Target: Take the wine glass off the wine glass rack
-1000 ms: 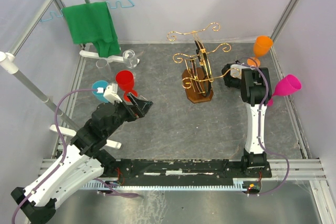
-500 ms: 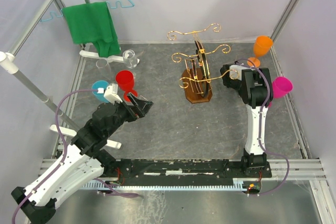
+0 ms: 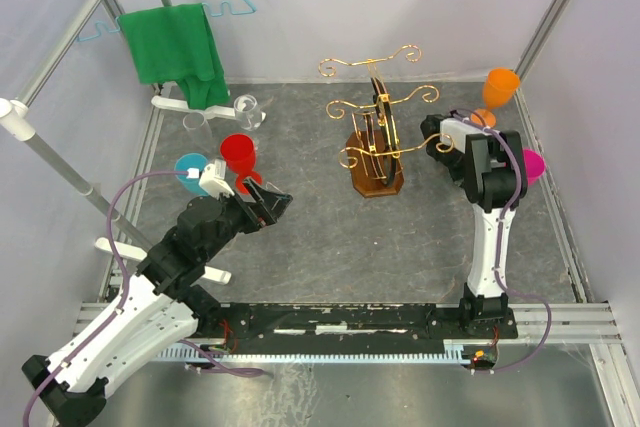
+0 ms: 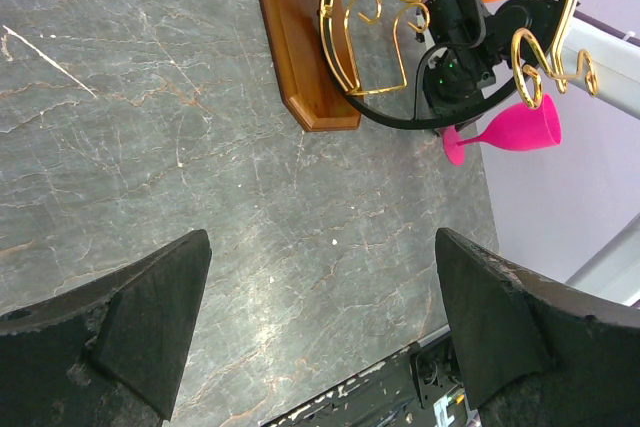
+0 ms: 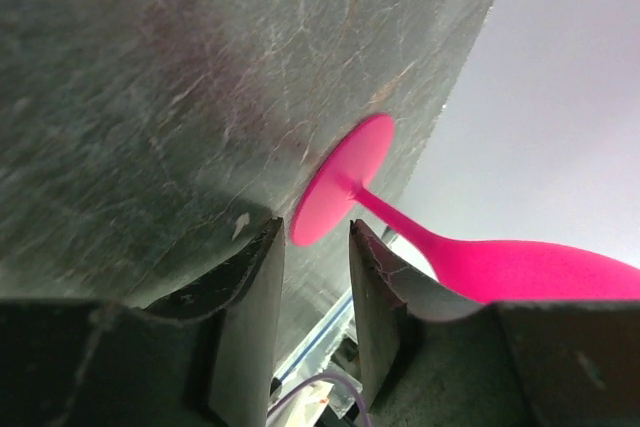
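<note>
The wine glass rack [image 3: 375,147] stands mid-table, gold wire arms on a brown wooden base; it also shows in the left wrist view [image 4: 300,42]. No glass hangs on it. The pink wine glass [image 3: 533,162] sits tilted at the right, half hidden behind my right arm. In the right wrist view its round foot [image 5: 345,182] lies at the tips of my right gripper [image 5: 315,232], whose jaws stand close together on the foot's edge just above the table. The left wrist view shows the glass [image 4: 520,129] too. My left gripper [image 3: 268,202] is open and empty, left of the rack.
An orange glass [image 3: 500,85] stands at the back right. A red glass [image 3: 238,154], a blue cup [image 3: 190,165] and a clear glass [image 3: 248,110] stand at the left. A green cloth [image 3: 175,52] hangs on a turquoise hanger. The right wall is close.
The pink glass has moved left and down with my right gripper and is now partly behind the arm. The left arm has not moved.
</note>
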Available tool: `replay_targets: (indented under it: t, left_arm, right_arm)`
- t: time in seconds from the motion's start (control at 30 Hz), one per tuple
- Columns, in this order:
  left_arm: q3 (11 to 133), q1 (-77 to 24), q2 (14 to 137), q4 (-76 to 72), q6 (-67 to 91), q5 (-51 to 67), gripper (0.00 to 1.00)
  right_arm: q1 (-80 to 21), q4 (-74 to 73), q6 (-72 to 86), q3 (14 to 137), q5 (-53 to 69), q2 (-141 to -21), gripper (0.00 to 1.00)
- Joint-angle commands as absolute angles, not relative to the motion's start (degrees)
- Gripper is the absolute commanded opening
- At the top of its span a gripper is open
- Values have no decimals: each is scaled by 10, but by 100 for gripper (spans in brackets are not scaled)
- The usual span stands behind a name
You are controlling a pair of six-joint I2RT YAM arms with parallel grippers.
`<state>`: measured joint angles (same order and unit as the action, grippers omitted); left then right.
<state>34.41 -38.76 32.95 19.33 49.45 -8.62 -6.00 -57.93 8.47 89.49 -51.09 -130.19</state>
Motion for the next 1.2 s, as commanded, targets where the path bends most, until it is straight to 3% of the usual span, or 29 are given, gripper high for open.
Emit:
replay_targets:
  t: [0.0,0.23,0.67,0.93,1.17]
  left_arm:
    - [345,-389,327,171,511,-81,99]
    - [346,-389,321,176,512,-88,99]
    - [353,-390,305,196,512,-100,99]
    - [359,-389,310,198,512,-104,99]
    - [360,-389,324,191,511,-103,99]
  right_arm:
    - [-67,-566,97,896,-375,-1277,43]
    - [-67,-581,85,903,-254,-1260,49]
    - [-35,-563,74,922,50,-1225,51]
    - [7,-573,59,960,144,-1196,53]
    - [22,-589,51,975,185,-1132,61]
